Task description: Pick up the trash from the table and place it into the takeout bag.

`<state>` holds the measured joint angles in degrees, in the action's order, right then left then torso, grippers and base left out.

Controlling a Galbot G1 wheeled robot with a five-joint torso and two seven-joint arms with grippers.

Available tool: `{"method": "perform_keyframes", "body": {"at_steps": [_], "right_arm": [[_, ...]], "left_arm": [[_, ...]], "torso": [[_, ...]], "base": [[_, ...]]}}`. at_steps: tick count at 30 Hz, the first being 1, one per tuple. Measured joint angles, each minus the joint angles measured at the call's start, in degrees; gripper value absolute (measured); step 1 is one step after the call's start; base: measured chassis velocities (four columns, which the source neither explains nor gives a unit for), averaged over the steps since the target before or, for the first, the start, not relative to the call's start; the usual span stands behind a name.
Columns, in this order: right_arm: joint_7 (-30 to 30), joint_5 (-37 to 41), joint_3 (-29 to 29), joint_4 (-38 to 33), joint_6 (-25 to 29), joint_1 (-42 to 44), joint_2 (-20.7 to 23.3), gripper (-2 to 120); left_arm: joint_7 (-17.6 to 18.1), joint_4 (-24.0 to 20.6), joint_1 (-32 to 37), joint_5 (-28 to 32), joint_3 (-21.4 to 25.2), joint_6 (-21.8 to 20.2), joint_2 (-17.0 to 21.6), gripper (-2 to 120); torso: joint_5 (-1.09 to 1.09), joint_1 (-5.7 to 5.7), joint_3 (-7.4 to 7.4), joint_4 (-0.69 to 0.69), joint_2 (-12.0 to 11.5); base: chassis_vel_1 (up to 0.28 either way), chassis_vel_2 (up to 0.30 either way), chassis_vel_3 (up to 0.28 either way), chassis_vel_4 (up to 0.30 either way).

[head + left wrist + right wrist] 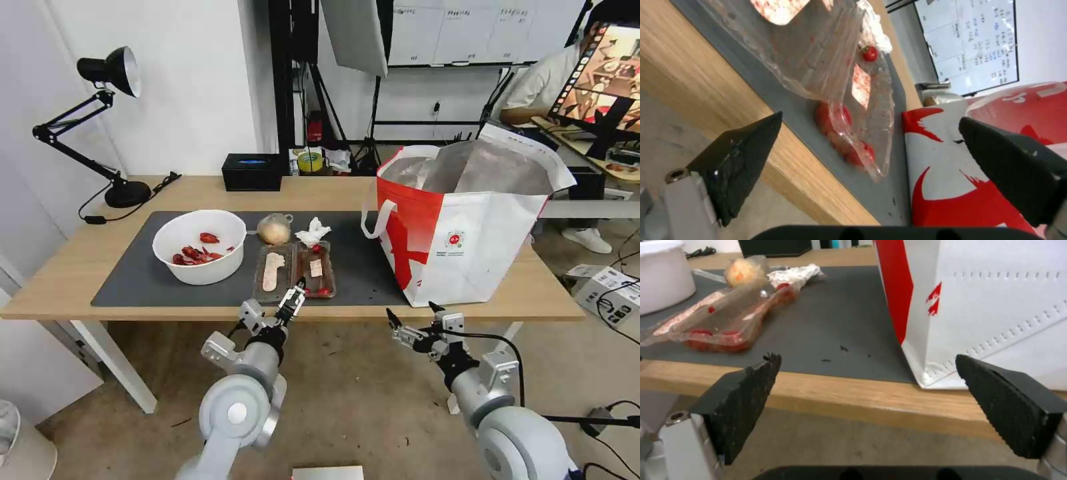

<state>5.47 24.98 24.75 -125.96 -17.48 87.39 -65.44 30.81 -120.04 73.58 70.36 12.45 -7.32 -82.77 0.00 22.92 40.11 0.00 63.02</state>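
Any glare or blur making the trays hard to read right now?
Head view: sharp, even light; both trays read clearly. Left wrist view: the near tray is glossy with reflections and the table edge is smeared. Right wrist view: trays soft, mat clear.

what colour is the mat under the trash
Dark grey mat, plain, with no pattern; clearest in the head view.

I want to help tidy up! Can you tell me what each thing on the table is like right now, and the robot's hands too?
Red-and-white takeout bag: upright, mouth open.
White round bowl: upright, red scraps inside.
Two clear plastic trays: flat, side by side, food bits inside.
Crumpled white napkin: lying on the mat.
Small clear bag: holds a tan lump.
Left gripper: open, at the trays' near edge.
Right gripper: open, just above the table's front edge.
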Motion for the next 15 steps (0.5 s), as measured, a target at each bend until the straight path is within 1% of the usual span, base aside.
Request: {"method": "perform_keyframes", "body": {"at_steps": [4,15], "right_arm": [[-0.15,-0.45,-0.1,0.4,0.21,0.25,-0.6,100],[-0.23,-1.09,-0.13,1.27,0.46,0.49,-1.12,100]], "left_arm": [[-0.25,0.86,-0.89,0.46,-0.06,0.28,-0.14,100],[-0.59,1.5,-1.95,1.2,-0.01,0.54,-0.02,100]], "torso": [[0.0,0.0,0.0,0.0,0.0],[0.0,0.0,0.0,0.0,0.0]], "base": [[0.0,0.0,0.0,0.0],[0.0,0.0,0.0,0.0]]}}
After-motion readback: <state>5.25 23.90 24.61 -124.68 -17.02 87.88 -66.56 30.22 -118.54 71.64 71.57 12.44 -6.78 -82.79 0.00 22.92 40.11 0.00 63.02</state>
